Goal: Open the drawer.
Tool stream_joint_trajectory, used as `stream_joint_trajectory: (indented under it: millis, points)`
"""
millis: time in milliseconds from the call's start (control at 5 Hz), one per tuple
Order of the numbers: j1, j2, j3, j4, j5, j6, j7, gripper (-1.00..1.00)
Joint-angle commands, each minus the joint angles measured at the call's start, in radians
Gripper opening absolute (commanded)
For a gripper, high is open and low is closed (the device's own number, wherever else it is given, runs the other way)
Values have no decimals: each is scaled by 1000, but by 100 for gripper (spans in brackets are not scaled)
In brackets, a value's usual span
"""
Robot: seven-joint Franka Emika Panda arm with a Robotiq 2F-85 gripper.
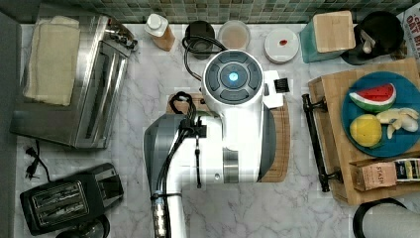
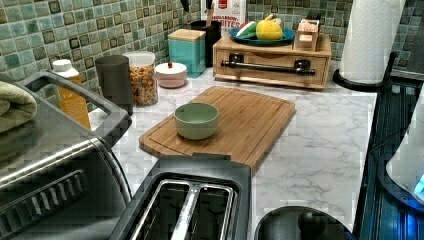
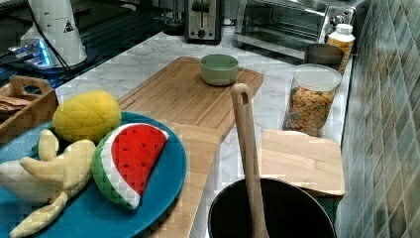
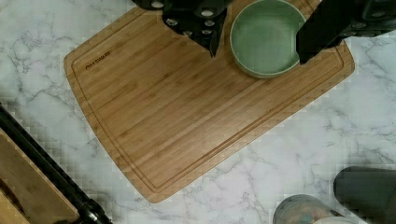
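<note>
Your gripper (image 4: 257, 49) hangs spread wide above the green bowl (image 4: 266, 37) on the cutting board (image 4: 187, 107); the drawer (image 2: 272, 64) sits closed, well apart.

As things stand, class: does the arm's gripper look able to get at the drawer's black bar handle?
Probably yes. The gripper hangs open above the cutting board and green bowl, and bare counter lies between the board and the drawer. Its handle faces the board with nothing in front.
</note>
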Motion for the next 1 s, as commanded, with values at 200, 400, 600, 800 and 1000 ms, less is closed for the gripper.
stream_joint_trajectory:
  millis: [200, 400, 600, 800, 1000]
  points:
    - [-5, -2, -3, -8, -11, 10, -1, 100]
    - [-13, -28, -13, -62, 11, 19, -166, 100]
    - [-7, -113, -14, -216, -51, 137, -429, 100]
    - [-9, -110, -24, -220, -77, 115, -575, 100]
    - [-30, -154, -45, -312, -84, 193, -731, 100]
